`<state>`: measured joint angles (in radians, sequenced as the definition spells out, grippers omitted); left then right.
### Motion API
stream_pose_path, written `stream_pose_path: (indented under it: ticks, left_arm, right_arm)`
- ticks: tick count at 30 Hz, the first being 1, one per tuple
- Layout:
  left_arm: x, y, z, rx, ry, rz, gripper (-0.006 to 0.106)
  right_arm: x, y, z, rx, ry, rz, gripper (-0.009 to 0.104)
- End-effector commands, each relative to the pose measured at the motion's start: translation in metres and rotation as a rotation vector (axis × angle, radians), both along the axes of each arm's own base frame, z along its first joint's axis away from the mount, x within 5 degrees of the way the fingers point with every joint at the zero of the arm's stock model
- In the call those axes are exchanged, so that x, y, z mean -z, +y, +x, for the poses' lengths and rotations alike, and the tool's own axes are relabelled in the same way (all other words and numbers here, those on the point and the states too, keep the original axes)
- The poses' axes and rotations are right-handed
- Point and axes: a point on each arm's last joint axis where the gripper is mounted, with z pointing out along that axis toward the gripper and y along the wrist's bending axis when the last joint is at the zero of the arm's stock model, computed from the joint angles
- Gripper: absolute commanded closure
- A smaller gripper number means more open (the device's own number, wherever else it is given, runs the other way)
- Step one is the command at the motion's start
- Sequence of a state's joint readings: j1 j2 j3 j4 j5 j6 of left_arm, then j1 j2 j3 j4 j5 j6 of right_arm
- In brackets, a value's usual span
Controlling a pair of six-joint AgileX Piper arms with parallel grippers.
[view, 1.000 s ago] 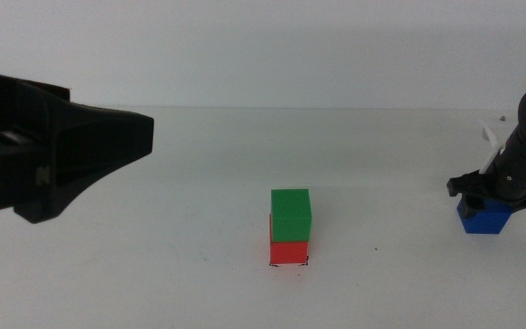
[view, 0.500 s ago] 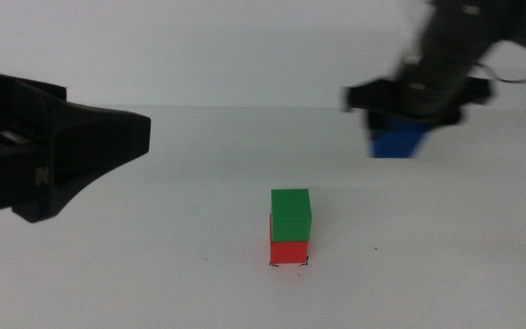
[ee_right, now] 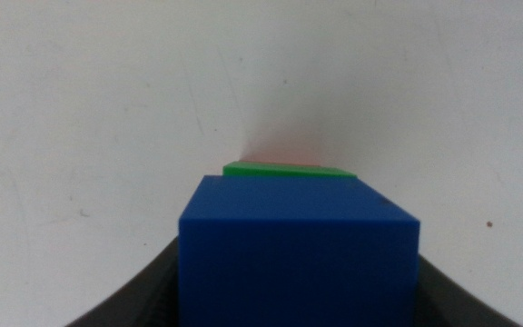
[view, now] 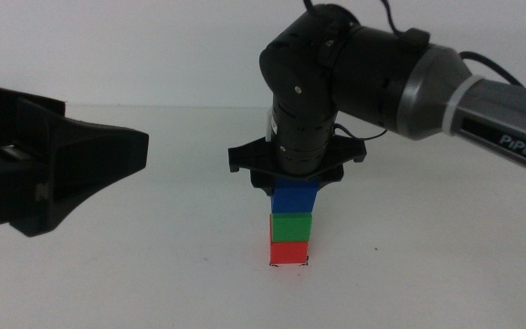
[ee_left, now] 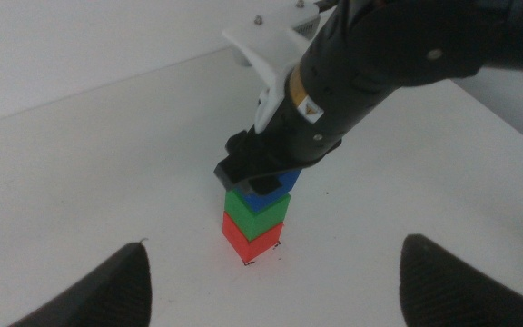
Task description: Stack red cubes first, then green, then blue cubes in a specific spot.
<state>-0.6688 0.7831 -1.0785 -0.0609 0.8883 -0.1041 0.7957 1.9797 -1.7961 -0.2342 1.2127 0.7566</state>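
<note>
Where the right gripper [view: 295,183] clamps, the blue cube [view: 293,199] looks plain, matte, deep-blue.

Bright, even light (soft shadows), slight blur in close-ups.

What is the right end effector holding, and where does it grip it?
The right end effector grips the blue cube by its two opposite side faces, over the green cube. The left end effector holds nothing.

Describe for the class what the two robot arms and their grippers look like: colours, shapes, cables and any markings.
The right arm is glossy black and rounded, with a grey link lettered "PiPER" in white, thin black cables, a small yellow label and a white bracket. Its right gripper is dark and flat. The left gripper is matte black and wedge-shaped.
</note>
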Motion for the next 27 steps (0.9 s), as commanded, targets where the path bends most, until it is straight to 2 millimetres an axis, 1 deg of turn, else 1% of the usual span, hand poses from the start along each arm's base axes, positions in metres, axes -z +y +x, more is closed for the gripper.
stream_pose_path:
  ticks: [1,4,7,9,12,13,14,16,17,18,20,21,24,26,27]
  left_arm:
    - [-0.002,0.001,-0.001,-0.002,-0.017,-0.015,0.007]
    - [-0.003,0.0,0.0,-0.003,-0.024,-0.021,0.007]
    - [-0.004,0.0,0.0,-0.004,-0.037,-0.031,0.007]
    - [-0.004,0.0,0.0,-0.004,-0.04,-0.034,0.007]
    - [-0.005,0.0,0.001,-0.004,-0.04,-0.034,0.007]
    - [-0.005,0.0,0.001,-0.004,-0.04,-0.034,0.007]
    - [-0.005,0.0,0.001,-0.004,-0.04,-0.034,0.007]
    - [-0.005,0.0,0.001,-0.004,-0.04,-0.034,0.007]
    - [-0.005,0.0,0.001,-0.004,-0.04,-0.034,0.007]
    - [-0.005,0.0,0.001,-0.004,-0.04,-0.034,0.007]
    - [-0.005,0.0,0.001,-0.004,-0.04,-0.034,0.007]
    - [-0.005,0.0,0.001,-0.004,-0.04,-0.034,0.007]
    - [-0.005,0.0,0.001,-0.004,-0.04,-0.034,0.007]
    - [-0.005,0.0,0.001,-0.004,-0.04,-0.034,0.007]
    - [-0.005,0.0,0.001,-0.004,-0.04,-0.034,0.007]
  right_arm:
    - [-0.001,0.0,0.002,0.008,-0.013,-0.015,0.094]
    - [0.005,0.001,0.004,0.008,-0.005,-0.026,0.094]
    - [0.009,0.002,0.004,0.008,0.001,-0.033,0.092]
    - [0.01,0.002,0.005,0.007,0.001,-0.036,0.087]
    - [0.01,0.002,0.005,0.007,-0.002,-0.039,0.073]
    - [0.01,0.002,0.005,0.007,-0.003,-0.04,0.038]
    - [0.01,0.002,0.005,0.007,-0.003,-0.04,0.028]
    - [0.009,0.002,0.005,-0.009,-0.004,-0.043,0.013]
    - [0.004,0.002,0.004,-0.02,-0.009,-0.034,0.006]
    - [-0.001,0.001,0.003,-0.034,-0.013,-0.024,0.002]
    - [-0.021,-0.006,0.003,-0.043,-0.024,0.034,0.002]
    - [-0.031,-0.013,0.004,-0.039,-0.034,0.059,0.002]
    - [-0.076,-0.046,0.002,-0.034,-0.121,0.114,0.002]
    - [-0.107,-0.077,0.0,-0.036,-0.194,0.129,0.002]
    - [-0.116,-0.091,-0.001,-0.034,-0.223,0.123,0.002]
